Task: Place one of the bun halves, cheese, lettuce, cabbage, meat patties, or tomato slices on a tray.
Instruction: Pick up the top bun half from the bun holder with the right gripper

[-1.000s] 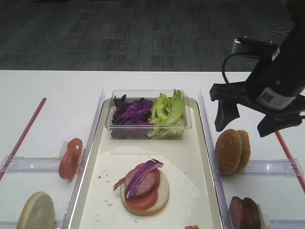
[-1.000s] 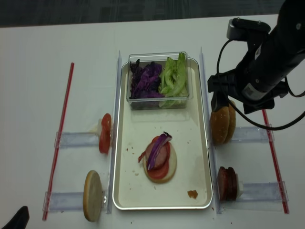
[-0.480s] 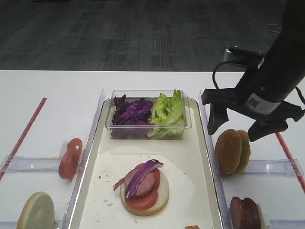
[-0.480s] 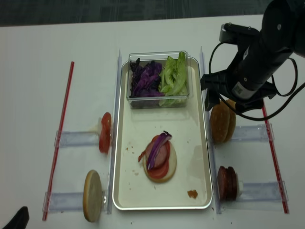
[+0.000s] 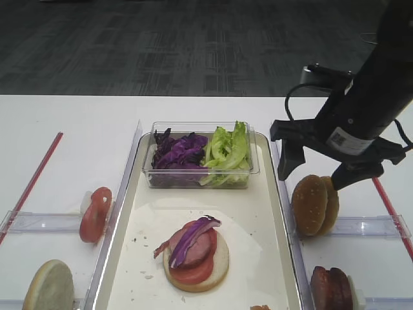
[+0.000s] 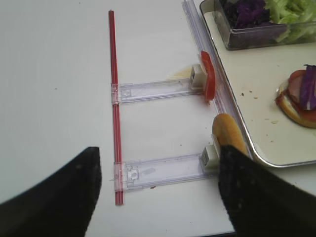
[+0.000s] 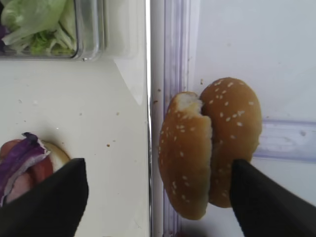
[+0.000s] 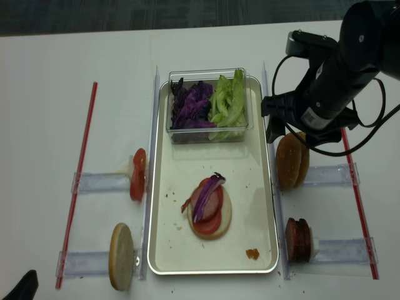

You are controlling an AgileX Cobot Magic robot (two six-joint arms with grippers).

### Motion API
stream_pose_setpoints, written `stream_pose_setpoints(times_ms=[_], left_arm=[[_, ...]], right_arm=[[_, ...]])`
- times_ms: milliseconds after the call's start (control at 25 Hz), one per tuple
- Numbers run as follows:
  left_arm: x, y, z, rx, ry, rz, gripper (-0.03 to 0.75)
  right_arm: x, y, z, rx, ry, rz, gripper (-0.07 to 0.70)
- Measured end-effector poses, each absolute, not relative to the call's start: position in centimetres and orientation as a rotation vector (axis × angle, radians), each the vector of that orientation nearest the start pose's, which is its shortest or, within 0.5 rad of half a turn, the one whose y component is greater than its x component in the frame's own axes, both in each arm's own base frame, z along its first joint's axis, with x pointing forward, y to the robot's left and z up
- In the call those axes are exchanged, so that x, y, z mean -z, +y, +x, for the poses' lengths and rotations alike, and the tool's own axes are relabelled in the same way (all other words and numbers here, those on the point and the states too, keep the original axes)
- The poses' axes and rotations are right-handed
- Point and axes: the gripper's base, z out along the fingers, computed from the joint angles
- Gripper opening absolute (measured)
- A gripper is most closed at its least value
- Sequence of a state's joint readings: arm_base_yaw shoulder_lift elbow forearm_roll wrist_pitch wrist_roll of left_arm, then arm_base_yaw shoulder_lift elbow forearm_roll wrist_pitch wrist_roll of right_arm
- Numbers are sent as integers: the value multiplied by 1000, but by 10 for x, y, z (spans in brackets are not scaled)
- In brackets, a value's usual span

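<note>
Two sesame bun halves point(image 5: 315, 204) point(image 8: 292, 161) point(image 7: 207, 145) stand on edge in a clear holder just right of the cream tray point(image 5: 284, 194) point(image 8: 250, 181). My right gripper point(image 5: 314, 175) point(image 7: 155, 207) hangs open over them, one finger on each side, touching nothing. On the tray, a clear tub holds lettuce point(image 5: 227, 152) and cabbage point(image 5: 179, 152). Meat patties point(image 5: 330, 289) stand front right and tomato slices point(image 5: 95, 213) left of the tray. My left gripper point(image 6: 158, 197) is open and empty over the left table. Cheese is out of view.
On the tray lies a bun base stacked with tomato, meat and cabbage point(image 5: 195, 253). A pale bun disc point(image 5: 48, 286) stands front left in a clear holder point(image 6: 163, 168). Red strips point(image 6: 113, 98) point(image 5: 387, 200) lie along both outer sides.
My right gripper has moved left and down, closer over the bun halves, and stays open. Nothing else has moved.
</note>
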State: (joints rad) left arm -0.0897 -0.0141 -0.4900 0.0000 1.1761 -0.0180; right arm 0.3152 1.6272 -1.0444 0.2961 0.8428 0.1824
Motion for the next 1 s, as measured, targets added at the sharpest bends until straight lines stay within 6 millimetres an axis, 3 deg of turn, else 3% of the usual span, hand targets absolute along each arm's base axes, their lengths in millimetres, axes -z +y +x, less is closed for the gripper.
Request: stream_pose_setpoints(times_ms=[640, 1000], left_arm=[[-265, 1, -11, 62, 2155, 77, 468], [-265, 1, -11, 62, 2155, 77, 468]], right_arm=[[-207, 120, 292, -500, 2942, 75, 594], [-200, 123, 295, -524, 2959, 69, 552]])
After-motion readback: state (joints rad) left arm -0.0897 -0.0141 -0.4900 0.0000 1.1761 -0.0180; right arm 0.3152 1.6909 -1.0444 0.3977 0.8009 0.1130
